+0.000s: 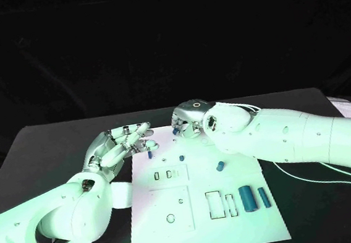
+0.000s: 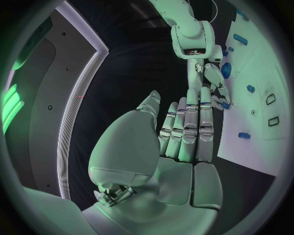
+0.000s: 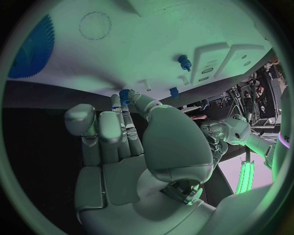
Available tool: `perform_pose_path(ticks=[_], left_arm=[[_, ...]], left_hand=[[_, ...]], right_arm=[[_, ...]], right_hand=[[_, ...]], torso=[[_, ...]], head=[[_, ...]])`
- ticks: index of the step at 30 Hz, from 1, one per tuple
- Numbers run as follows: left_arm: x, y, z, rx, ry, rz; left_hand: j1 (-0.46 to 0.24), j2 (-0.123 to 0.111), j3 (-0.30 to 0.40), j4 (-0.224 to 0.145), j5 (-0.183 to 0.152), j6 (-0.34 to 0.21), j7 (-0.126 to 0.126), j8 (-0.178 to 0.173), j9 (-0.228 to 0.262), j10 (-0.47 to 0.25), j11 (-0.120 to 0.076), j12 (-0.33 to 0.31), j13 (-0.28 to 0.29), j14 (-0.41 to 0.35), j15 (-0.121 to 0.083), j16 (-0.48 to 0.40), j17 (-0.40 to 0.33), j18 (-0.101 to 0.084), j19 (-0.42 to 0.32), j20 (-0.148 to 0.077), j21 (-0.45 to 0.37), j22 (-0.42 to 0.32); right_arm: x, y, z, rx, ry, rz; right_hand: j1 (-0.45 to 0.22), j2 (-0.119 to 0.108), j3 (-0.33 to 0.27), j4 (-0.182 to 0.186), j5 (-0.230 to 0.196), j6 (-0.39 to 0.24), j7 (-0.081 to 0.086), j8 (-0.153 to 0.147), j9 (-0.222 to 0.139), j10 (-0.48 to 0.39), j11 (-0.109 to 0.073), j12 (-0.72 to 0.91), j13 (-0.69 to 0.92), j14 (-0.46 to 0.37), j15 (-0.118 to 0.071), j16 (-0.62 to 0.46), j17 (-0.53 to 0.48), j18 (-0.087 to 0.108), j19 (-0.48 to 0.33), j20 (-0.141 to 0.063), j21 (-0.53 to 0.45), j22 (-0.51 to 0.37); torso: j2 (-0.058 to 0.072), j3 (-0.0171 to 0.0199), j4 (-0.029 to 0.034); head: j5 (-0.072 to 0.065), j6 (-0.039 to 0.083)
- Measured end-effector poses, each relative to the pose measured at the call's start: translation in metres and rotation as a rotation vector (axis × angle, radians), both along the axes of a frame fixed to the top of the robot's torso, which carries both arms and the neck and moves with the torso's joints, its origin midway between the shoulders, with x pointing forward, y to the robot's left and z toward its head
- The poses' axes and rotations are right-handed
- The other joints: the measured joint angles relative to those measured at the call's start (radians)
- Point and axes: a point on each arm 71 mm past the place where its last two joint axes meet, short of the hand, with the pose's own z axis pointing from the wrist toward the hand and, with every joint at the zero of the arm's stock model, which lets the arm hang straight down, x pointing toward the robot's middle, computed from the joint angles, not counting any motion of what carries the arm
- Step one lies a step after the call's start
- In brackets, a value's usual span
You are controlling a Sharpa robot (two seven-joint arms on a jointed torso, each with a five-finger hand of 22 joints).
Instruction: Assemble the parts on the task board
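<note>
White flat task board point(image 1: 204, 217) lies mid-table, with rectangular and round cutouts. Small blue parts on it: two cylinders point(image 1: 253, 198) near right, a short peg point(image 1: 221, 165) mid, a tiny one point(image 1: 150, 153) at the far left. Right hand point(image 1: 189, 119), smooth silver, over the far edge, pinches a small blue part point(image 3: 125, 94) at its fingertips. Left hand point(image 1: 125, 142) at the far left edge, fingers straight, together, holding nothing. Matte black table point(image 1: 45, 154), black backdrop.

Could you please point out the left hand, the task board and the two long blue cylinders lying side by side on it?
left hand point(image 1: 125, 141): head view, on the backs of its fingers.
task board point(image 1: 207, 232): head view, on its bare near part.
long blue cylinders point(image 1: 248, 199): head view, on the thicker one's middle.
</note>
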Motion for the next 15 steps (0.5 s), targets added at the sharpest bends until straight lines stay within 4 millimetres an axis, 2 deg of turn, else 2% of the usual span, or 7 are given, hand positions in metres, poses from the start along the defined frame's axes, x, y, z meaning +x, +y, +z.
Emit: perform_pose_path(ticks=[2,3,7,11,15], left_arm=[[0.000,0.000,0.000,0.000,0.000,0.000],[0.000,0.000,0.000,0.000,0.000,0.000],[0.000,0.001,0.000,0.001,0.000,0.001],[0.000,0.002,0.000,0.002,0.001,0.004],[0.001,0.004,0.000,0.002,0.003,0.007]], left_hand=[[0.000,0.000,0.000,0.000,0.000,0.000,0.000,0.000,0.000,0.000,0.000,0.000,0.000,0.000,0.000,0.000,0.000,0.000,0.000,0.000,0.000,0.000],[0.000,0.000,0.000,0.000,0.000,0.000,0.000,0.000,0.000,0.000,0.000,0.000,0.000,0.000,0.000,0.000,0.000,0.000,0.000,0.000,0.000,0.000],[0.000,0.000,0.000,0.000,0.000,0.000,0.000,0.000,0.000,0.000,0.000,0.000,0.000,0.000,0.000,0.000,0.000,0.000,0.000,0.000,0.000,0.000],[0.000,0.000,-0.003,-0.003,0.000,0.000,0.000,0.000,0.000,0.000,0.000,0.000,0.000,0.000,0.000,0.000,0.003,0.000,0.000,0.000,0.000,0.000],[0.000,0.000,-0.003,-0.003,0.000,0.000,0.000,0.000,0.000,0.000,0.000,0.000,0.000,0.000,0.000,0.000,0.003,0.000,0.000,0.000,0.000,0.000]], right_arm=[[0.000,0.000,-0.001,0.000,0.001,-0.001],[0.000,-0.001,-0.001,0.000,0.000,-0.002],[-0.005,-0.005,0.002,0.010,-0.008,0.002],[-0.015,-0.021,0.009,0.034,-0.017,0.004],[-0.023,-0.047,0.021,0.066,-0.020,-0.025]], right_hand=[[0.004,-0.014,-0.035,0.001,0.000,-0.075,0.008,0.000,-0.005,-0.079,0.013,0.000,0.000,-0.006,0.008,-0.034,-0.043,0.000,-0.027,0.011,-0.038,-0.056],[0.007,-0.017,-0.048,0.003,0.000,-0.092,0.010,0.000,-0.005,-0.099,0.016,0.000,0.000,-0.005,0.008,-0.042,-0.053,0.000,-0.032,0.015,-0.046,-0.068],[0.016,-0.009,-0.073,0.009,0.000,-0.100,0.012,0.000,-0.002,-0.112,0.020,0.000,0.001,-0.005,0.008,-0.045,-0.063,0.000,-0.033,0.017,-0.049,-0.076],[0.033,0.007,-0.082,0.013,0.015,-0.073,0.010,0.000,0.002,-0.059,0.013,0.030,0.008,-0.005,0.008,-0.044,-0.058,0.000,-0.026,0.019,-0.041,-0.060],[0.033,0.007,-0.081,0.015,0.015,-0.058,0.013,0.000,0.002,0.010,0.007,0.060,0.017,-0.001,0.004,0.002,0.000,0.000,0.003,0.011,-0.004,-0.005]], torso=[[0.000,0.0000,-0.0001],[0.000,0.0001,-0.0002],[0.000,0.0000,-0.0005],[0.000,0.0006,-0.0019],[-0.001,0.0012,-0.0050]], head=[[0.001,0.000],[0.001,0.000],[0.000,0.002],[-0.001,0.005],[-0.001,0.007]])
